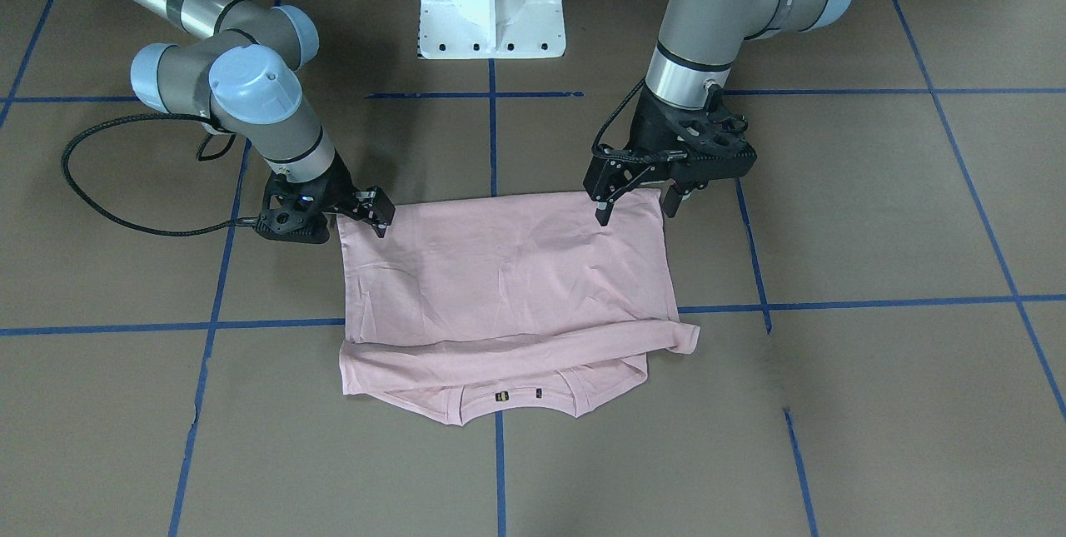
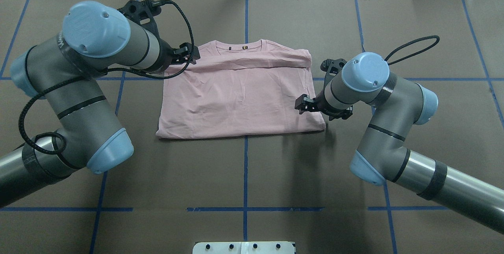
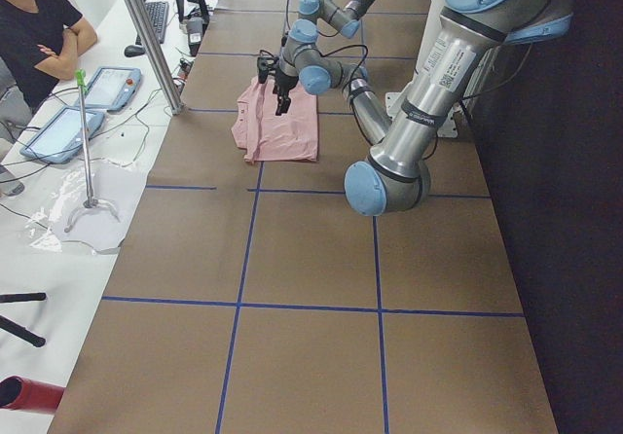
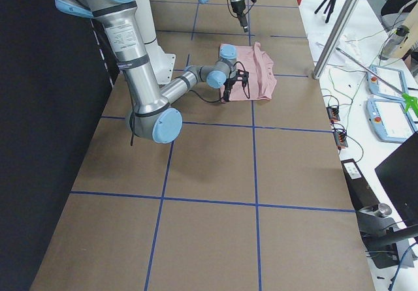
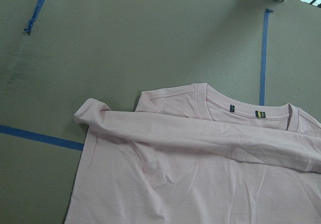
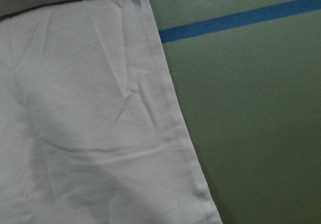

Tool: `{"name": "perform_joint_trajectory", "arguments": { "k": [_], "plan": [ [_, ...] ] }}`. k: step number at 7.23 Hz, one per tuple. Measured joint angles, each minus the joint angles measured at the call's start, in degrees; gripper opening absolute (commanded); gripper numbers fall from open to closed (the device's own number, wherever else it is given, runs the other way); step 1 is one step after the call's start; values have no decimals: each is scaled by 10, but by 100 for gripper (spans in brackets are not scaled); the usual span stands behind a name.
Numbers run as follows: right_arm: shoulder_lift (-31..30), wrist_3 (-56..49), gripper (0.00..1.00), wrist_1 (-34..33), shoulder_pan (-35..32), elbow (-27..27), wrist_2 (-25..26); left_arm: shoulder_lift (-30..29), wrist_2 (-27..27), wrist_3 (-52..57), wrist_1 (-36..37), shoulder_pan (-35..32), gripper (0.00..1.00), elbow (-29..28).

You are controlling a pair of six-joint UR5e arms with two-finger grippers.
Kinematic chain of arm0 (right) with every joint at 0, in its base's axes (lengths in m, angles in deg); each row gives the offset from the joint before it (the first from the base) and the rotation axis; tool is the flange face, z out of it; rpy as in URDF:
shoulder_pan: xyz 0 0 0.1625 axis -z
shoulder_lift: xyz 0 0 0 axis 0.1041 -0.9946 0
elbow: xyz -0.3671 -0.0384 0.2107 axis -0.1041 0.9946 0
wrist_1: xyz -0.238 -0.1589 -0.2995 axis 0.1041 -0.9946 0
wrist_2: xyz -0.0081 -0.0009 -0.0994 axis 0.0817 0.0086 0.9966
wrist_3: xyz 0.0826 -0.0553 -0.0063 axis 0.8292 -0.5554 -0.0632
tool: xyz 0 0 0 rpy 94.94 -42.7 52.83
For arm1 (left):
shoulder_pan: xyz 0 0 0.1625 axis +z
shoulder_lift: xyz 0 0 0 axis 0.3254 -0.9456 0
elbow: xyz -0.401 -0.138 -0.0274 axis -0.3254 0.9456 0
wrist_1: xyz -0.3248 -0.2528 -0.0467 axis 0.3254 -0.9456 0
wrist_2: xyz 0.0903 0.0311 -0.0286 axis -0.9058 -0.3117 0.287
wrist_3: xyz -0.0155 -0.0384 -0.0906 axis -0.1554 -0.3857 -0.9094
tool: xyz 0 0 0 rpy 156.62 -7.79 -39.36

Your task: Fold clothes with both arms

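Observation:
The pale pink T-shirt (image 1: 500,270) (image 2: 236,96) lies flat on the brown table, plain side up. A folded layer covers it up to just below the collar (image 5: 258,114). My left gripper (image 1: 635,208) (image 2: 189,55) hangs open above the shirt's left side, holding nothing. Its wrist view looks down on the collar and a folded sleeve from some height. My right gripper (image 1: 379,212) (image 2: 302,104) sits low over the shirt's right edge near the hem corner and looks open. Its wrist view shows only the flat cloth (image 6: 85,118) and its side edge, no fingers.
Blue tape lines (image 2: 245,175) divide the brown table into squares. The white pedestal base (image 1: 491,12) stands at the robot's side. A person (image 3: 39,25) sits beyond the far table edge beside tablets (image 3: 58,132) and a metal pole (image 3: 146,40).

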Motion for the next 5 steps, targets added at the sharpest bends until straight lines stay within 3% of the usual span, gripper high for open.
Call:
{"name": "perform_joint_trajectory", "arguments": {
  "k": [2,3,4,5],
  "plan": [
    [-4,0,99,-1,6,-1,0,0,0,0,0,1,100,-2],
    [-9,0,89,-1,8,-1,0,0,0,0,0,1,100,-3],
    [-12,0,58,-1,11,-1,0,0,0,0,-1,1,100,-4],
    [-13,0,3,-1,12,-1,0,0,-1,1,-1,1,100,-4]
  ]
}}
